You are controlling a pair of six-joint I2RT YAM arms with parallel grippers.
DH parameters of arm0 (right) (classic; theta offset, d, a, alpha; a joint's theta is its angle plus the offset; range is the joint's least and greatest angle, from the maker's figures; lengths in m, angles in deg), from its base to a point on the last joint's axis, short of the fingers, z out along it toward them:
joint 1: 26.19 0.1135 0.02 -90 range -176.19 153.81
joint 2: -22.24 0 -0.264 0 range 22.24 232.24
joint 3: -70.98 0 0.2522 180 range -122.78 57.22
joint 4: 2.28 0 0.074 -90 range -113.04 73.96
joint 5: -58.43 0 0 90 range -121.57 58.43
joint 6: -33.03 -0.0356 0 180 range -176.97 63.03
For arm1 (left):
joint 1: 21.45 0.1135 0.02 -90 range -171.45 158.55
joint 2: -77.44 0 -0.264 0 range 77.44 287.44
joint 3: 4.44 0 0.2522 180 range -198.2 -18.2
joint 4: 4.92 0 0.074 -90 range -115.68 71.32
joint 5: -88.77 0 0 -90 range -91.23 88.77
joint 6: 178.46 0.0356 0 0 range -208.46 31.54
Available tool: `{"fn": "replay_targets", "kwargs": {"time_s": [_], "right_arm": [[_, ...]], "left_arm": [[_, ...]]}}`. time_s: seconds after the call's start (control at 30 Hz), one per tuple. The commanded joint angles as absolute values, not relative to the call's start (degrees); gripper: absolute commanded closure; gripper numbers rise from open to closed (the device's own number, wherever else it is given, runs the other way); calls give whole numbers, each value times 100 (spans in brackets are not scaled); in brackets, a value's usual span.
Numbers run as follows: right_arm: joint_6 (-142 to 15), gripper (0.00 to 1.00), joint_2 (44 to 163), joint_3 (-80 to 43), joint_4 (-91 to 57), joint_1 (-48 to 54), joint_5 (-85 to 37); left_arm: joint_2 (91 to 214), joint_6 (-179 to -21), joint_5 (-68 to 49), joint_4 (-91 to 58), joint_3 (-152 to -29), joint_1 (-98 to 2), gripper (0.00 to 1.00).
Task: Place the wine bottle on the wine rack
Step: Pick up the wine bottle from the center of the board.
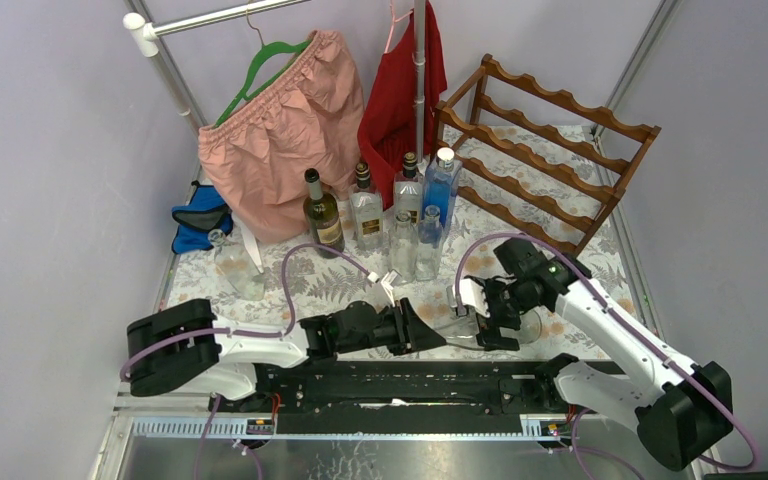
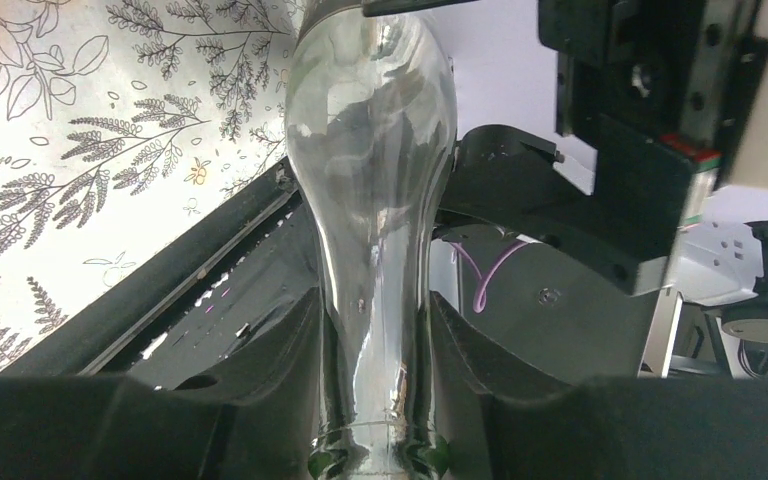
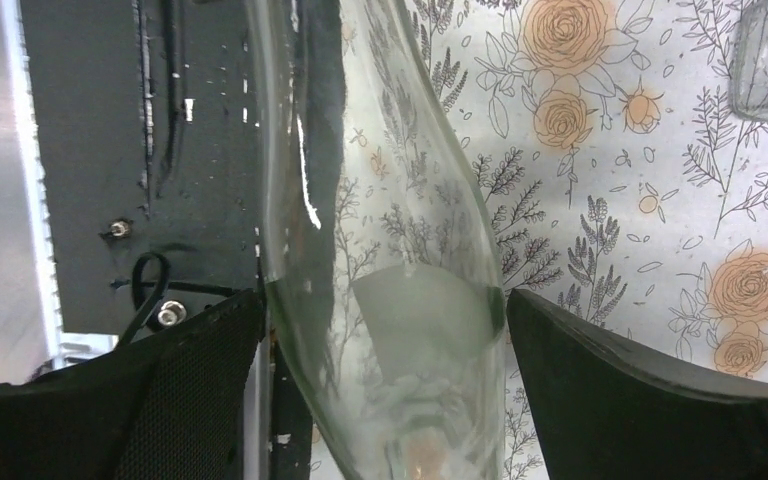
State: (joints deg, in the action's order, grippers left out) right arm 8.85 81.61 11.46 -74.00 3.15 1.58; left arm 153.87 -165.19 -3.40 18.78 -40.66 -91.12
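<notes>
Near the front edge of the floral-cloth table [image 1: 300,285], your left gripper [image 1: 434,333] reaches to the right and is clamped narrowly on the neck of the wine bottle [image 2: 370,150]. This is a clear, empty-looking glass bottle, and it lies roughly level and points to the right. In the left wrist view the neck sits snugly between the two dark fingers [image 2: 260,360], and the glass widens beyond them.

Just to the right, your right gripper [image 1: 497,322] meets the same bottle at its wide body. Its jaws are spread wide, with one finger [image 3: 620,390] on each side of the glass and close to it. You cannot tell from the right wrist view whether they press on it.

Behind the arms, at mid-table, a cluster of other bottles [image 1: 380,215] stands upright.

Far to the right at the back, the reddish-brown wine rack [image 1: 570,100] leans with its scalloped rails bare, and no bottle rests on it.

So the bottle is picked up and appears to be at a hand-over between the arms. Still to do, judging from this, are a firm right-hand grip, release by the left gripper, the carry to the rack well apart at the rear, and laying the bottle into a cradle.
</notes>
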Motion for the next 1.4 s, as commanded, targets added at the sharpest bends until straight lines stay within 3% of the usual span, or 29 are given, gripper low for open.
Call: {"fn": "replay_targets", "kwargs": {"time_s": [0.0, 0.2, 0.33, 0.4, 0.47, 0.5, 0.63, 0.7, 0.8, 1.1, 1.37], "right_arm": [[554, 0, 7845, 1557, -6580, 504, -244], [787, 2, 7557, 2093, -6086, 636, -476], [1191, 20, 7476, 2327, -5973, 661, -424], [1423, 36, 7450, 2363, -5976, 665, -448], [1653, 62, 7413, 2335, -6002, 660, -449], [1755, 70, 7385, 2324, -5997, 660, -450], [2199, 83, 7352, 2265, -6033, 664, -400], [2389, 87, 7357, 2208, -6031, 659, -393], [2604, 90, 7370, 2109, -5998, 659, -372], [3328, 91, 7524, 1712, -6036, 671, -372], [3623, 91, 7585, 1491, -6293, 830, -676]], "left_arm": [[15395, -16694, -356, 3652, -4294, -9071, 100], [15533, -16696, -498, 3866, -4281, -9062, 100], [15564, -16682, -669, 3914, -4272, -9030, 100], [15585, -16708, -796, 3911, -4228, -8998, 98], [15638, -16759, -964, 4017, -4136, -8949, 88], [15670, -16812, -1045, 4082, -4080, -8922, 79], [15817, -16879, -1454, 4250, -3974, -8824, 50], [15875, -16871, -1652, 4265, -3966, -8793, 36], [15961, -16869, -1902, 4281, -3944, -8760, 27], [16449, -17144, -2475, 4498, -3776, -8695, 30], [16490, -17129, -2403, 3044, -4093, -8662, 32]]}}
